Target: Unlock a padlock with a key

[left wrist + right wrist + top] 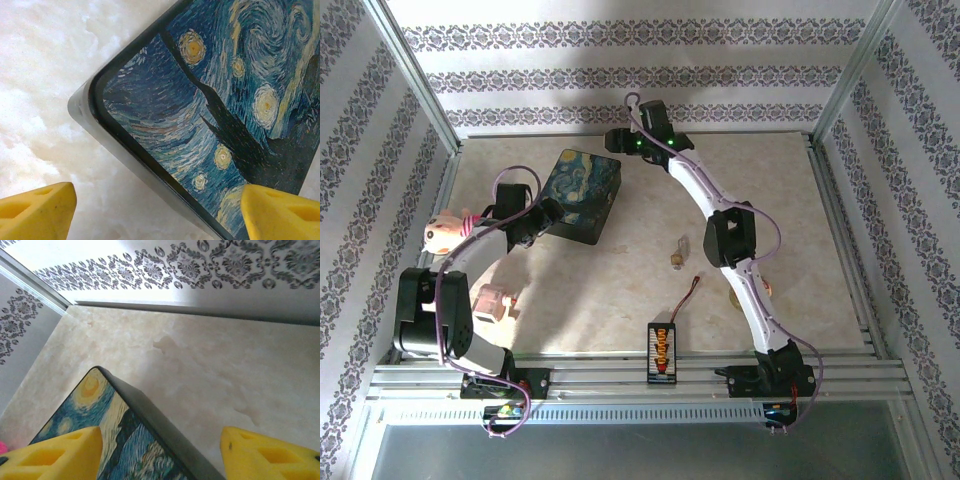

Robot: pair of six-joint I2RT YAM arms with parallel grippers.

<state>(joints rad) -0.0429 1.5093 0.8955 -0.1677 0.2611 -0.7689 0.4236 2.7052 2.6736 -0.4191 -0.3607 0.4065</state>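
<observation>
The left arm folds back above its base, the left gripper (534, 225) at the near left edge of the dark-blue painted box (582, 195); its wrist view alone shows the yellow fingertips (40, 210) spread wide over a box corner, holding nothing. The padlock (676, 260), a tiny brass speck, lies on the table right of the box. The right arm stretches far and leftward, the right gripper (162, 455) also wide, empty, over the box's far corner
</observation>
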